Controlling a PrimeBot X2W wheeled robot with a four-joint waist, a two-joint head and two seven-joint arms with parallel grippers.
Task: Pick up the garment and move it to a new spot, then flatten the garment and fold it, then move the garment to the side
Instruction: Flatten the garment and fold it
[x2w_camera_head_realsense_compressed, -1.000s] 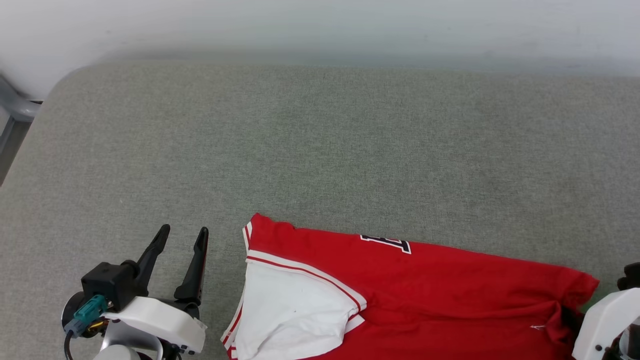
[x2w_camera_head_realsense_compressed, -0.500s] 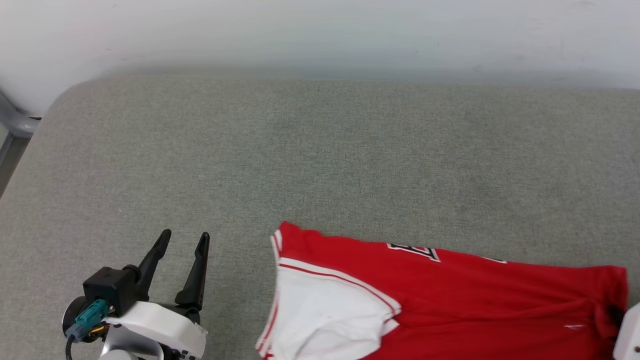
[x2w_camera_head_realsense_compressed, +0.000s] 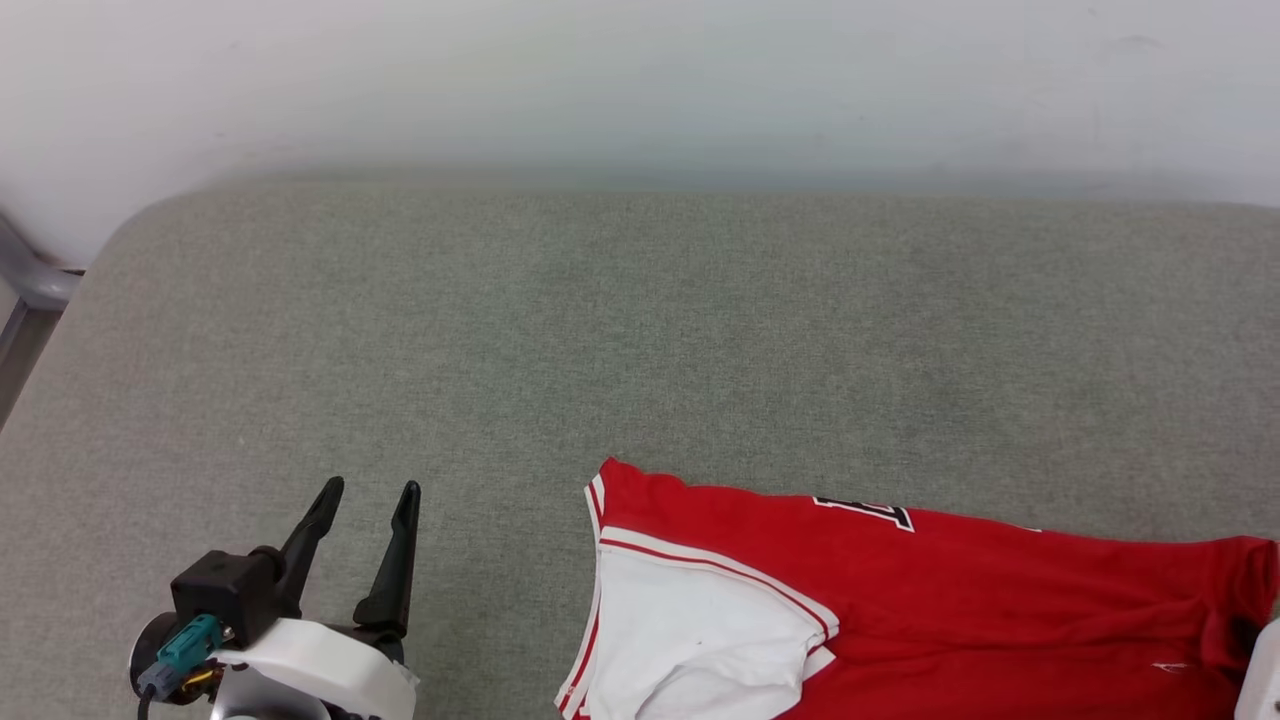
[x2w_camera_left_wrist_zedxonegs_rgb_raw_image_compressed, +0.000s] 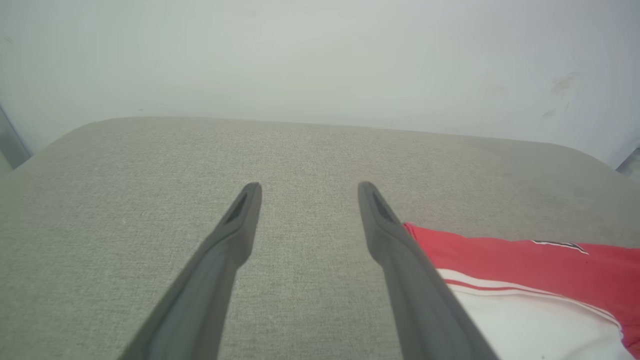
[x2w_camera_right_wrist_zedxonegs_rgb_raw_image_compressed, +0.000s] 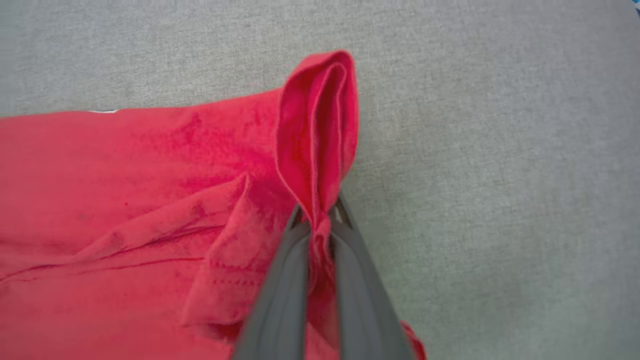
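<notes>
The garment (x2w_camera_head_realsense_compressed: 960, 600) is a red jersey with a white sleeve (x2w_camera_head_realsense_compressed: 690, 650) and striped trim, lying along the near edge of a grey-green padded surface (x2w_camera_head_realsense_compressed: 640, 330). A black-and-white print peeks out near its far edge. My right gripper (x2w_camera_right_wrist_zedxonegs_rgb_raw_image_compressed: 317, 220) is shut on a bunched red fold of the garment (x2w_camera_right_wrist_zedxonegs_rgb_raw_image_compressed: 150, 200), which stands up past the fingertips. In the head view a sliver of its white casing (x2w_camera_head_realsense_compressed: 1262, 680) shows at the lower right. My left gripper (x2w_camera_head_realsense_compressed: 368, 490) stands open to the left of the garment (x2w_camera_left_wrist_zedxonegs_rgb_raw_image_compressed: 525, 260), apart from it, with nothing between its fingers (x2w_camera_left_wrist_zedxonegs_rgb_raw_image_compressed: 240, 220).
A white wall (x2w_camera_head_realsense_compressed: 640, 80) runs along the far side of the surface. A grey metal frame (x2w_camera_head_realsense_compressed: 30, 290) shows beyond the rounded far left corner. Bare grey-green fabric spreads left of and behind the garment.
The garment has slid to the right along the surface with my right gripper, which has gone almost out of the head view. The head view has also shifted slightly.
</notes>
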